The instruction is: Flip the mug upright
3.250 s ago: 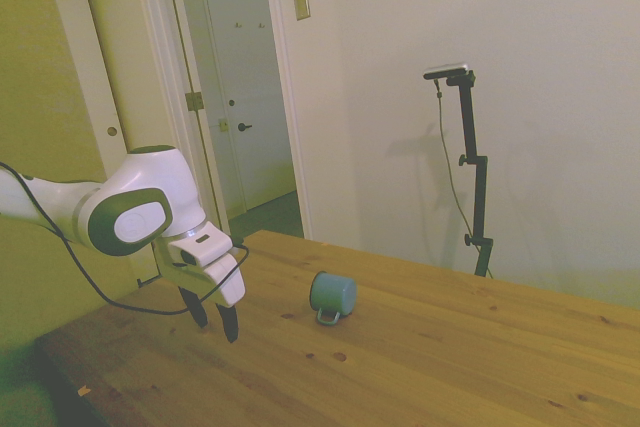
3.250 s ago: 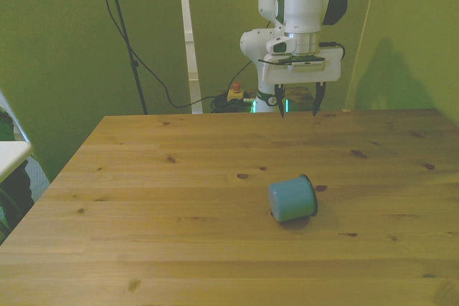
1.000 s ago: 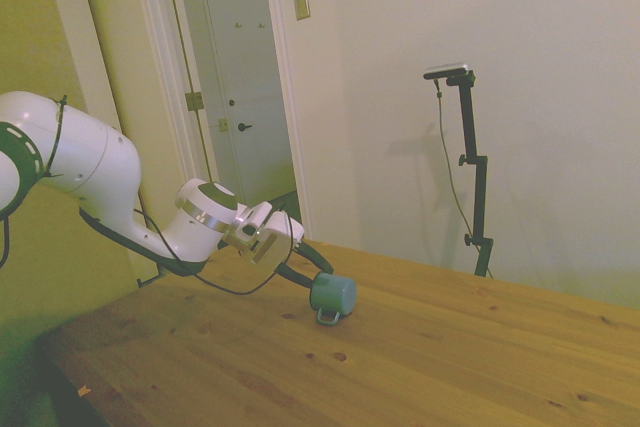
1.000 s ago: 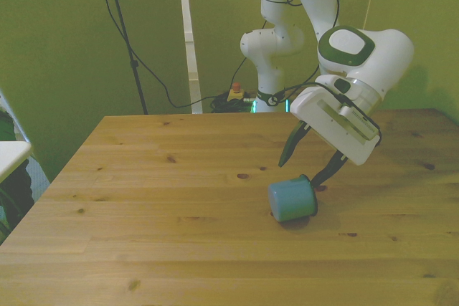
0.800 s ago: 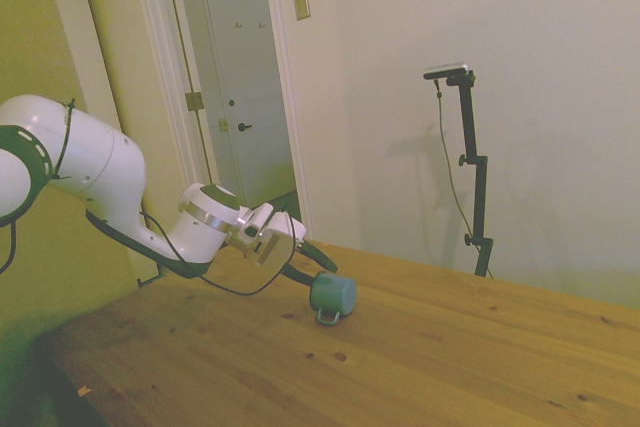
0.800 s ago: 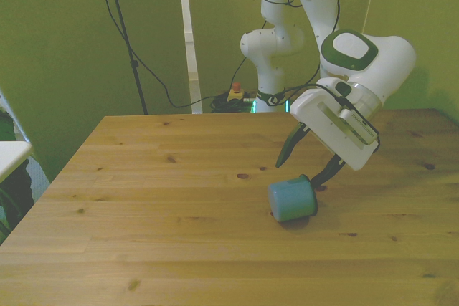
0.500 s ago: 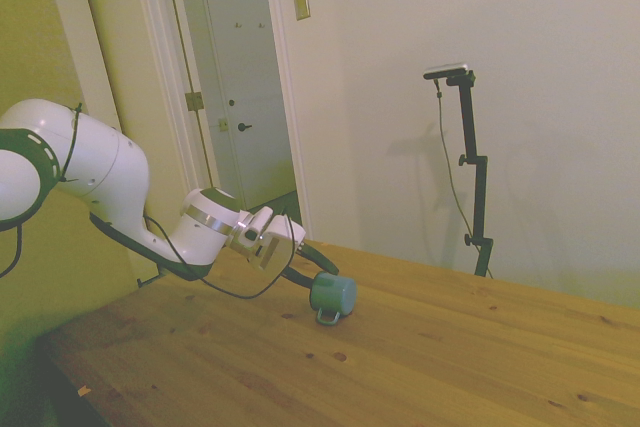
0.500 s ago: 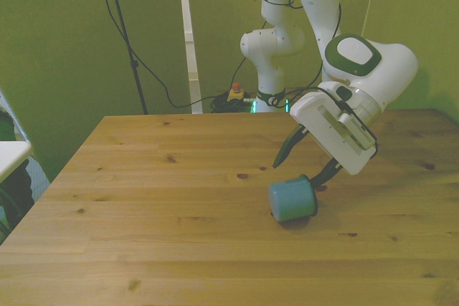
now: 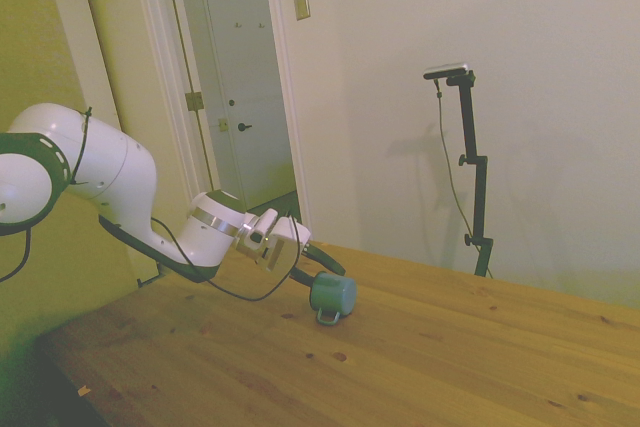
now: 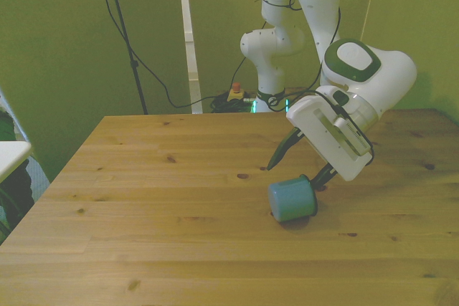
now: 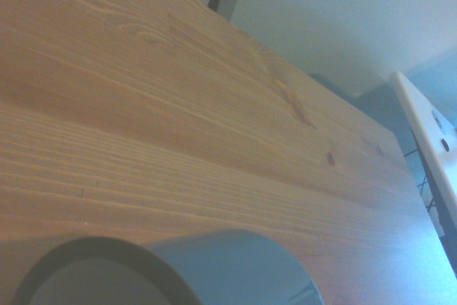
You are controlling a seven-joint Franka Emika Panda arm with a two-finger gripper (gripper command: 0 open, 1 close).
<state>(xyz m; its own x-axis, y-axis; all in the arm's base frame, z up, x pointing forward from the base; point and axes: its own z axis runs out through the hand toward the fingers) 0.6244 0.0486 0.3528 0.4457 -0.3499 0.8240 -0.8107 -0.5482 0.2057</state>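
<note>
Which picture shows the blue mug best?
The front view: the whole mug lies on its side there, seen clearly. In the side view it is small, handle against the table. The wrist view catches only its rim and part of its wall, blurred.

Arm point(image 10: 373, 80): glossy white rounded shells, dk green/grey caps at joints, oval cap seen on top link in front view. Silver metal ring point(image 9: 212, 219) fitted at wrist flange. Gripper point(image 10: 300, 163) body is a flat white rectangular block w/ dark slot and small dark screws; fingers point(image 10: 278, 155) slim, black, tapered. Black cable point(image 9: 235, 292) looped loose under wrist, 2nd cable run along forearm. Base column white, green LED lit low at base.
</note>
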